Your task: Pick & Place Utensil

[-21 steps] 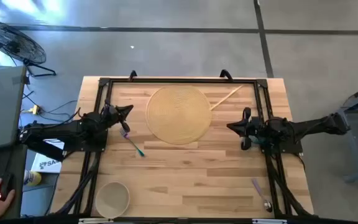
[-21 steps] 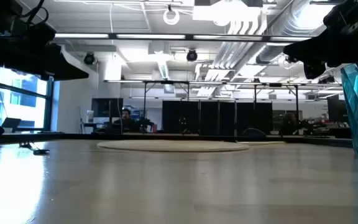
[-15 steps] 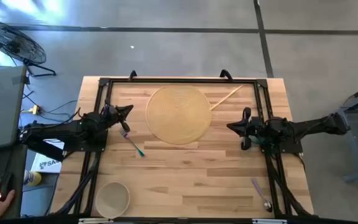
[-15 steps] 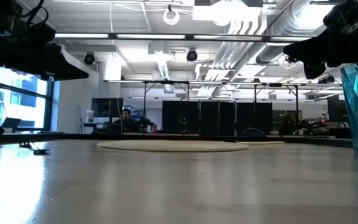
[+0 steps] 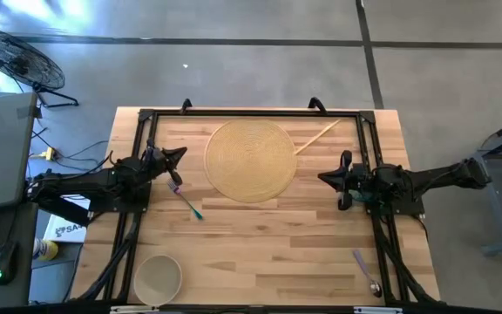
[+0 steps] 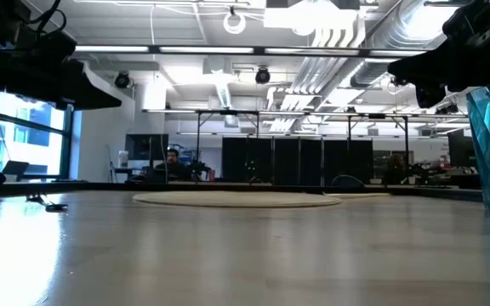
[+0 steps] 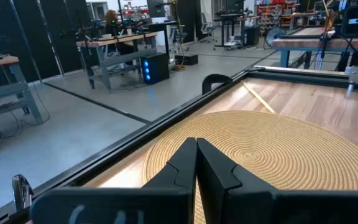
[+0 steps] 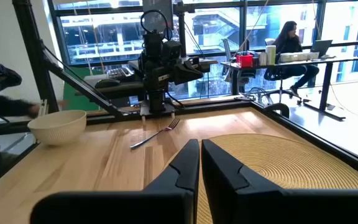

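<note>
Both grippers pressed together, empty; left gripper (image 5: 179, 154) near fork (image 5: 185, 201); right gripper (image 5: 325, 177) beside mat (image 5: 249, 160); likely pre-grasp.

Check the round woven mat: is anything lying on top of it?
Nothing lies on the woven mat; a wooden stick reaches its far right edge, the fork lies beside it. What is underneath cannot be seen.
</note>
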Controlling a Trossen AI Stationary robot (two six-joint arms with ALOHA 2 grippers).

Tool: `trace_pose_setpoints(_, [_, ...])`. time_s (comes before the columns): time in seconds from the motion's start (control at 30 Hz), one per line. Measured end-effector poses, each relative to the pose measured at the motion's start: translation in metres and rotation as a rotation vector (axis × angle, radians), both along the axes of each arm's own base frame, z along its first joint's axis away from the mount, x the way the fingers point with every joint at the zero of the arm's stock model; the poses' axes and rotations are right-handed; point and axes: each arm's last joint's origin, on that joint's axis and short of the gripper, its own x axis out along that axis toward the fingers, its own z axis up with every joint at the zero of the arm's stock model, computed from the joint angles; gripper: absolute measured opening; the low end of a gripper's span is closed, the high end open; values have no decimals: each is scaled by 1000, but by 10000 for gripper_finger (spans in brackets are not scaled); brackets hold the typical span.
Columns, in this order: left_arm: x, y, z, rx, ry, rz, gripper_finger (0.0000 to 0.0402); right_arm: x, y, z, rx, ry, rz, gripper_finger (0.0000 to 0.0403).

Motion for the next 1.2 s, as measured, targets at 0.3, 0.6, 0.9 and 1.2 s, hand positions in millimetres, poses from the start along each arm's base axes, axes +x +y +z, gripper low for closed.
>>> trace_pose_setpoints(0.3, [0, 0, 0, 0, 0, 0, 3, 0, 0, 0, 0, 0, 0, 12])
trace_pose_setpoints(0.6, [0, 0, 0, 0, 0, 0, 3, 0, 0, 0, 0, 0, 0, 12])
trace_pose_setpoints(0.9, [2, -2, 0, -198, -144, -87, 3, 0, 0, 0, 0, 0, 0, 12])
trace_pose_setpoints(1.2, [6, -12, -1, -576, -260, -430, 3, 0, 0, 0, 0, 0, 0, 12])
